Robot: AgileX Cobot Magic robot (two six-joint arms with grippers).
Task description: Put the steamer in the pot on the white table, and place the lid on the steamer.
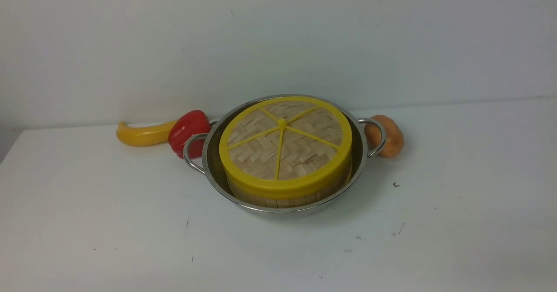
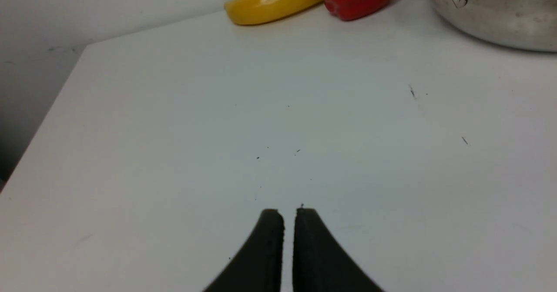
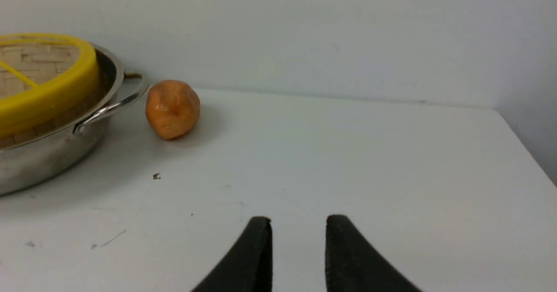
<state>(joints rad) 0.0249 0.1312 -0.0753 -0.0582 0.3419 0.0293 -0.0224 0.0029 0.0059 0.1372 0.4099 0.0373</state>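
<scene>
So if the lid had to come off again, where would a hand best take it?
Probably the lid's thick yellow rim, from straight above: it lies flat on the steamer and stands above the pot's wall. The central knob looks too small to pinch.

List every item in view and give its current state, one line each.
lid: lying flat on the steamer, covering it.
steamer: upright inside the pot, covered.
pot: upright on the white table, holding the steamer.
left gripper: shut, empty, above bare table.
right gripper: open, empty.
red pepper: beside the pot's left handle.
toy banana: lying on its side.
orange potato-like toy: by the right handle.
</scene>
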